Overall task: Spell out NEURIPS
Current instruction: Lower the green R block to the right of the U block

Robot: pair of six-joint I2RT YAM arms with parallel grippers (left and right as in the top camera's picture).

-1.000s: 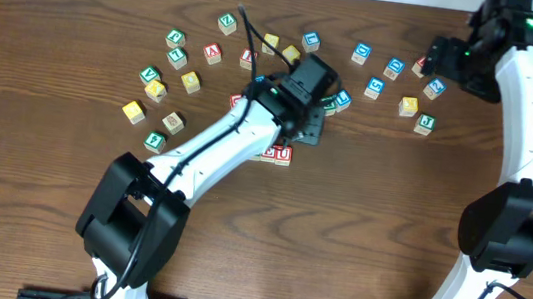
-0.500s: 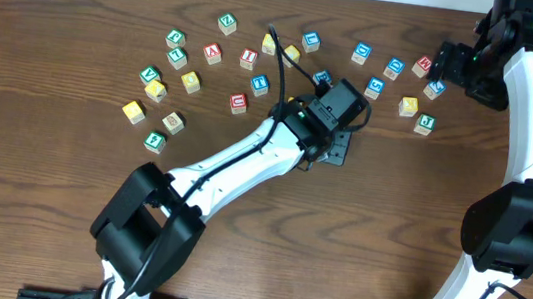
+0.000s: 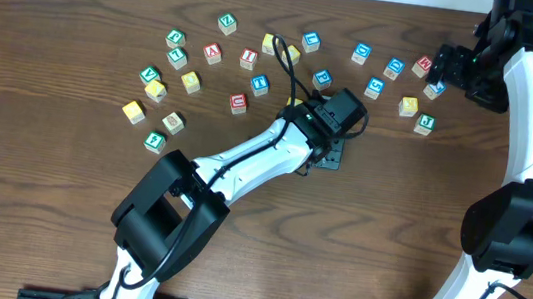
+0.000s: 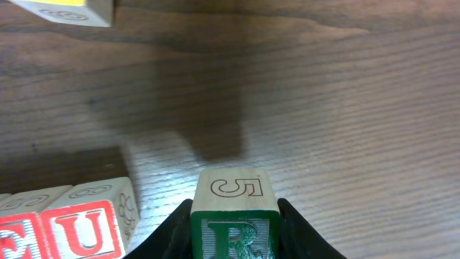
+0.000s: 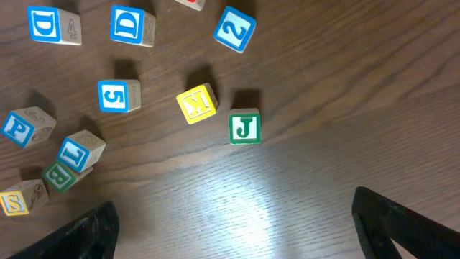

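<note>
Left hand point(image 4: 234, 234) grips green R block point(image 4: 234, 191) at 3 o'clock of red U block point(image 4: 86, 230), presumably extending the row. Contact with the counter point(image 4: 359, 108) unclear. Right hand point(image 5: 233, 230) wide open, empty.

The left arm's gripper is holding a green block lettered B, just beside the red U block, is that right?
Not quite. The left gripper holds a green block lettered R, not B; the left wrist view shows the R on the face towards the camera. The red U block does sit just beside it.
</note>
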